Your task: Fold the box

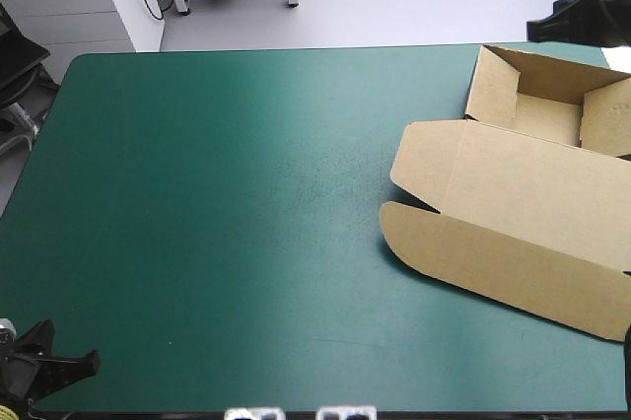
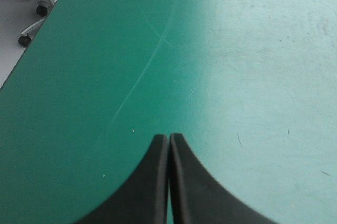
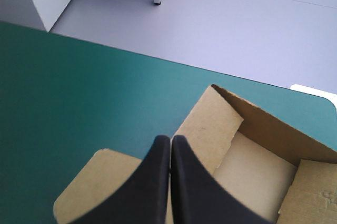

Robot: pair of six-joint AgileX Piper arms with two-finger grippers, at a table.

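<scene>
The box (image 1: pixel 513 203) lay toward the far right corner of the table (image 1: pixel 197 243). It was an open tray (image 1: pixel 542 114) with its walls up, and its lid (image 1: pixel 503 243) sloped out above the cover, reaching toward the near side. The right gripper (image 3: pixel 171 139) hung over the lid, fingers pressed together into one point with nothing between them, aimed at the tray. The left gripper (image 2: pixel 169 138) was also closed and empty, over bare cover by the near left corner, well apart from the box.

Standing there, my worry was sliding. The board looked light, and nothing pinned it. A nudge from that closed point would likely have pushed the whole box along the cover rather than bending a crease. Its right side ran out of sight, so I could not tell how much table was left there.

The lid was the other trouble. It stood off the cover, with its near edge raised, and fingers coming in too steeply could have dented the board or scraped the cover. A knock on the tray might also have sprung a tucked wall loose. With the left gripper so far off, nothing was placed to brace the box.
</scene>
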